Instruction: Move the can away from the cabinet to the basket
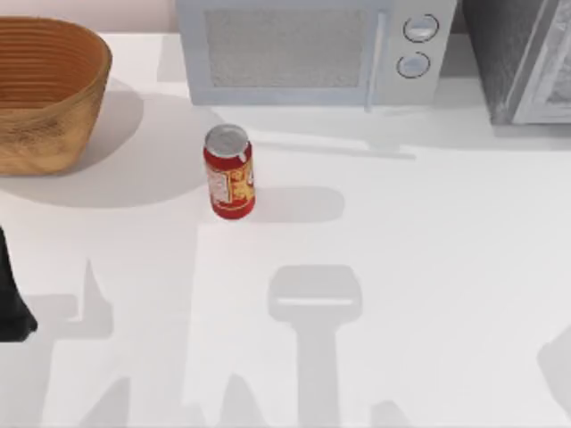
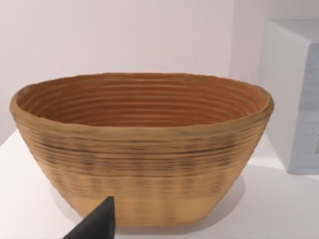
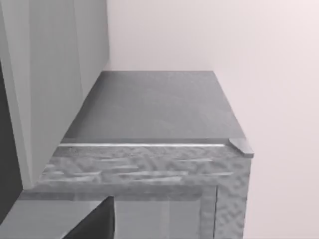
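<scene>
Red can [image 1: 229,171] stands upright, ungrasped, near the basket [image 1: 53,89]; finger states cannot be told; a careless approach could topple it.

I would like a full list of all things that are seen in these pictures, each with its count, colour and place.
can: one, red with silver top, upright on the table in front of the microwave, apart from the basket.
basket: one, orange-brown wicker, far left of the table.
microwave: one, light grey with two round knobs, at the back, middle.
cabinet: one, dark grey speckled with pale door frame, back right corner.
table: one, white.
left arm: one, black, at the left edge of the table, its camera facing the basket.
right arm: its camera faces the cabinet; a dark finger tip shows.
</scene>
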Controlling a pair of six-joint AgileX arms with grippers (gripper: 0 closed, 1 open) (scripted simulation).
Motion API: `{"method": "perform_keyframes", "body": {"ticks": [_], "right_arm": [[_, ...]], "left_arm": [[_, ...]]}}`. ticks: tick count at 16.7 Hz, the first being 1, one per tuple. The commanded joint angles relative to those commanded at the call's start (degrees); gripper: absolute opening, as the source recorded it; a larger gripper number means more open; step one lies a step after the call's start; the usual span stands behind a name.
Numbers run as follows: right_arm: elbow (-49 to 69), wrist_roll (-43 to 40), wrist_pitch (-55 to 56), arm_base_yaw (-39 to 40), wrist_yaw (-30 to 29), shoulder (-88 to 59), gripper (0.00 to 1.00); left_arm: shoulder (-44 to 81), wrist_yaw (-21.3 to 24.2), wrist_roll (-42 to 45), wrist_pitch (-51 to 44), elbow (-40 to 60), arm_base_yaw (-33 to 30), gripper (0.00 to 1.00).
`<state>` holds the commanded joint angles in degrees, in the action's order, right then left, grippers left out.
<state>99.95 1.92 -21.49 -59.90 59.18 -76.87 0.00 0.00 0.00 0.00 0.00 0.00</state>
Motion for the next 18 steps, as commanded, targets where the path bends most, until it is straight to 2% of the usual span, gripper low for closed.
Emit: {"method": "perform_keyframes", "body": {"ticks": [4, 7, 10, 18], "right_arm": [[0.57, -0.12, -0.19, 3.47, -3.46, -0.16, 1.00], [1.43, -0.36, -0.71, 12.12, -12.22, -0.47, 1.00], [2.04, -0.57, -1.48, 25.56, -25.70, -0.70, 1.00], [0.77, -0.76, -3.16, 68.54, -68.52, 0.89, 1.00]], "left_arm": [[0.00, 0.00, 0.00, 0.00, 0.00, 0.00, 1.00], [0.00, 0.00, 0.00, 0.00, 0.00, 0.00, 1.00], [0.00, 0.00, 0.00, 0.00, 0.00, 0.00, 1.00], [0.00, 0.00, 0.00, 0.00, 0.00, 0.00, 1.00]]}}
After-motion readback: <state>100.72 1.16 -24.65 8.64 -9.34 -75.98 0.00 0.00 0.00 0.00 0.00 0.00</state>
